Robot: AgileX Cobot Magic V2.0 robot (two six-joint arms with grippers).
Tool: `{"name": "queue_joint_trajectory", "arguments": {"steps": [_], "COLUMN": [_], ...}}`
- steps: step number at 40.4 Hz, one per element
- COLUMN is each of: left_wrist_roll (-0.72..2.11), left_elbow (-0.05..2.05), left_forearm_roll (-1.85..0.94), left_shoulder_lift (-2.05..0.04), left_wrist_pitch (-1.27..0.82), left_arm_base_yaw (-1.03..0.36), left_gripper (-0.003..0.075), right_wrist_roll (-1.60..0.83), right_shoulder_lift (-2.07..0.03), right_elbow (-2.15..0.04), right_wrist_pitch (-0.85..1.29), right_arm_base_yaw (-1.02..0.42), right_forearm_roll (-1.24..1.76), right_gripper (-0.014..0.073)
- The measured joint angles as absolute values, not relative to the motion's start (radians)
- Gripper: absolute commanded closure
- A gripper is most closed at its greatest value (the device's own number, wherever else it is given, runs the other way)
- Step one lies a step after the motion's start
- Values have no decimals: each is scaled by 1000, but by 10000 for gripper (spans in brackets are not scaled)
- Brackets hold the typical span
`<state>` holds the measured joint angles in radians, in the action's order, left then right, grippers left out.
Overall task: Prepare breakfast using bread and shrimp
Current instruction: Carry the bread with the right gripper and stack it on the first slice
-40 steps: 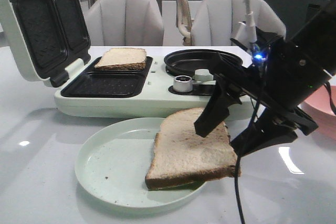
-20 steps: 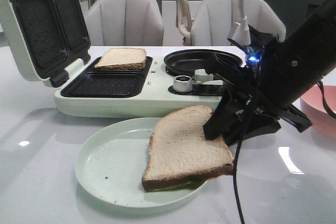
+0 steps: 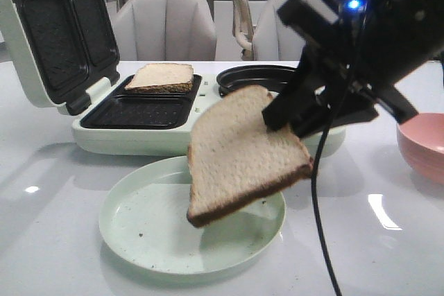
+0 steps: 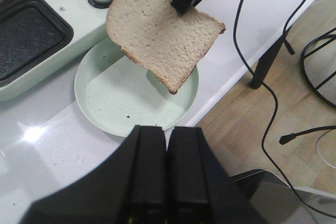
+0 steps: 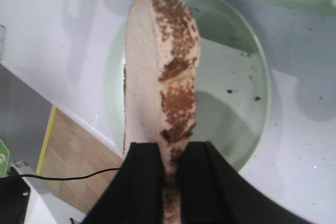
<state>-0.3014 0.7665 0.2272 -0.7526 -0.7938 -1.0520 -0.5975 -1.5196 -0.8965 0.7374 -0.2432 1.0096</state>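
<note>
Bread [image 3: 239, 154] edge hidden inside right pincer [image 3: 298, 112].

Open sandwich maker [image 3: 139, 112] behind a pale green plate [image 3: 139, 230], pink bowl [image 3: 423, 145] nearby

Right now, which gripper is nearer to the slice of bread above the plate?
Right. The right gripper pinches the slice by its edge, holding it above the plate. The left gripper, closed and empty, hangs back off the plate's near side.

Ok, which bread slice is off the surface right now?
The square beige brown-crusted slice pinched in the right gripper, tilted above the pale green plate; the other slice lies in the sandwich maker.
</note>
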Motion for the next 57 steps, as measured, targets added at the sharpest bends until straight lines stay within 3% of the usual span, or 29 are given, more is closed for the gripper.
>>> {"name": "queue_joint_trajectory", "arguments": {"steps": [12,31,35,43,57], "left_wrist_roll": [-301,-301,-301,-301,-301], "left_elbow": [767,767,767,767,767], "left_forearm_roll": [227,227,227,227,227], "left_shoulder_lift": [-753,-753,-753,-753,-753], "left_wrist_pitch": [-794,-794,-794,-794,-794], "left_arm_base_yaw": [-1052,-1052,-1052,-1052,-1052], "left_gripper": [620,620,621,620,620], "right_wrist_roll": [-716,-746,-746,-746,-749], "right_shoulder_lift": [-1531,-2035,-2121,-2190,-2211], "right_elbow": [-1085,-1574,-1644,-1681,-1687], "right_wrist_pitch": [694,624,619,624,663], "right_arm_base_yaw": [-298,-355,-356,-358,-360], "right_forearm_roll": [1161,1261,1261,1267,1279], "right_gripper": [552,540,444,106,76]}}
